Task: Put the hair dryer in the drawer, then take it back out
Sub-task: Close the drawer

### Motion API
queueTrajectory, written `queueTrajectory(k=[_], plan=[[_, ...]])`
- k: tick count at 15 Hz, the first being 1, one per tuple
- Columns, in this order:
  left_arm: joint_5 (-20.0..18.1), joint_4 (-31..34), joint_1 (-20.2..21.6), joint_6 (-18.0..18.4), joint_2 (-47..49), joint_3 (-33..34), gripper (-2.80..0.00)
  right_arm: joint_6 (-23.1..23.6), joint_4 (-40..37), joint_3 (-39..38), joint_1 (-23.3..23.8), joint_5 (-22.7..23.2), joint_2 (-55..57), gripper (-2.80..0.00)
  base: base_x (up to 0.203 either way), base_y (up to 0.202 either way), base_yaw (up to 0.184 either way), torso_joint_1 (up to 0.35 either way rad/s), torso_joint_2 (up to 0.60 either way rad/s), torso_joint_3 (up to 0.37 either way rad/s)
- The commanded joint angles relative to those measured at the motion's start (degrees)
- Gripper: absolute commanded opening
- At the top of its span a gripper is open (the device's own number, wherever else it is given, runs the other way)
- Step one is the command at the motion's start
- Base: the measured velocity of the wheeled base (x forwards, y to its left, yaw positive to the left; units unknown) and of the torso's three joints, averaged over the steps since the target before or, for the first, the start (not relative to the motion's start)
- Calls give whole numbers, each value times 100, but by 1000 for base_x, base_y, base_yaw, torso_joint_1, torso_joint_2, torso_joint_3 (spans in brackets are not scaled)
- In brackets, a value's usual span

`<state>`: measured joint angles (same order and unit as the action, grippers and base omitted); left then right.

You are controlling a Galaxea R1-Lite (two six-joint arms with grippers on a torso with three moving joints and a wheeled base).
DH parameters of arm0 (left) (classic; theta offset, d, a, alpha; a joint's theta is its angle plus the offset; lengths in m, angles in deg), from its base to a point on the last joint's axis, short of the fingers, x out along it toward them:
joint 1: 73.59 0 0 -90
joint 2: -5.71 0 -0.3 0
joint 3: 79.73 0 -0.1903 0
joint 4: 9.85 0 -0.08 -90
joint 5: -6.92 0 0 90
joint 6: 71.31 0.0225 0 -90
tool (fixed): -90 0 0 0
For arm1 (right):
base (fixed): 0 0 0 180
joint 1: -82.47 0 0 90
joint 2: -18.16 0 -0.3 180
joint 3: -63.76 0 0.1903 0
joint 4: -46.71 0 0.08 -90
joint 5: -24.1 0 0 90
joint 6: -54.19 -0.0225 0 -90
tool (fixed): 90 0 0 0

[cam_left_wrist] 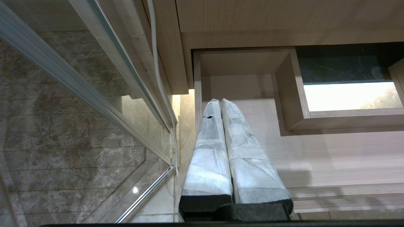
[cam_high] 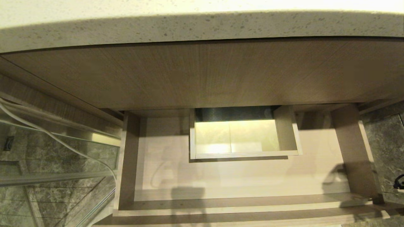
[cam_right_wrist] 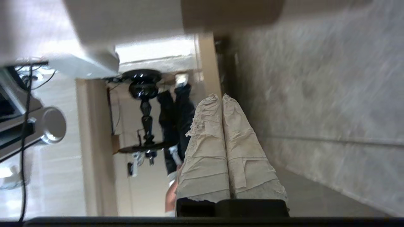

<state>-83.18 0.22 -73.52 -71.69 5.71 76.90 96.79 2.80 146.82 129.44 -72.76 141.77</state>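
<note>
Just drawer (cam_high: 240,179) (pulled out)

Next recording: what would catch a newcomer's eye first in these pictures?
The open drawer fills the head view under the speckled counter, its pale floor bare, with no hair dryer in any view. A boxed cutout at mid-back glows bright. The left gripper, its wrapped fingers together, hangs over the drawer's left end; the right gripper, also shut and holding nothing, points away beside a grey stone wall.

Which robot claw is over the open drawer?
The left claw, wrapped in white and shut, hangs over the drawer. The right claw, wrapped in tan, points at a grey wall instead.
</note>
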Motion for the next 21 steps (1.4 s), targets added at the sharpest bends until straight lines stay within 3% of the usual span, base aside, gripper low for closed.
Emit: queueTrajectory(k=[1,21], plan=[[1,-15,1,3,0,229,-280,63,101,-10,-64,9,136,-280,0,0,0,0,0,0],[1,-15,1,-6,0,229,-280,340,823,200,-267,742,4,-280,0,0,0,0,0,0]])
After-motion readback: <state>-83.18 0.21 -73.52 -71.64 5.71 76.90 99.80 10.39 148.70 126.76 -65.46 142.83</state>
